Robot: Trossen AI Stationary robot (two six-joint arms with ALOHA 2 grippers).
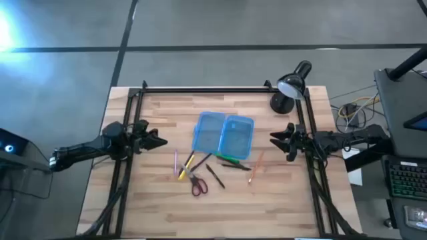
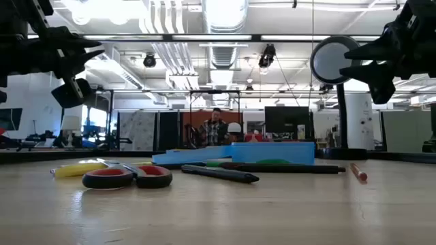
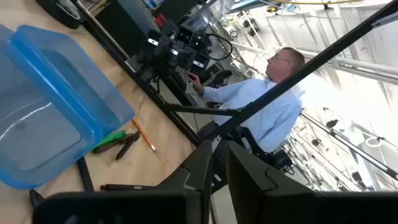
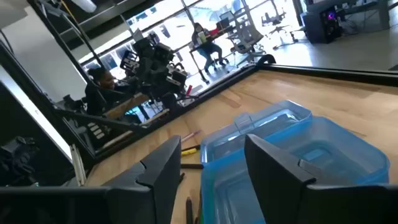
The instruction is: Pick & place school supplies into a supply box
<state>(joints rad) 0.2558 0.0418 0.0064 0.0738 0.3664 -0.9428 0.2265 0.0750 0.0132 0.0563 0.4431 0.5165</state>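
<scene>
The supply box (image 1: 223, 135), a translucent blue case, lies open on the wooden table with its two halves side by side. Nearer the front edge, the school supplies rest flat on the table. They are a pink pen (image 1: 175, 162), a yellow pen (image 1: 185, 167), red-handled scissors (image 1: 199, 185), black pens (image 1: 215, 177), a green pen (image 1: 230, 160) and an orange pencil (image 1: 255, 167). My left gripper (image 1: 160, 141) hovers left of the box, its fingers (image 3: 205, 171) shut and empty. My right gripper (image 1: 273, 138) hovers right of the box, open and empty, pointing at the box (image 4: 292, 155).
A black desk lamp (image 1: 290, 83) stands at the table's far right corner. A black frame rail (image 1: 220, 89) runs along the far edge and down both sides. A person (image 3: 273, 93) sits beyond the table's right side. Bare wood lies in front of the supplies.
</scene>
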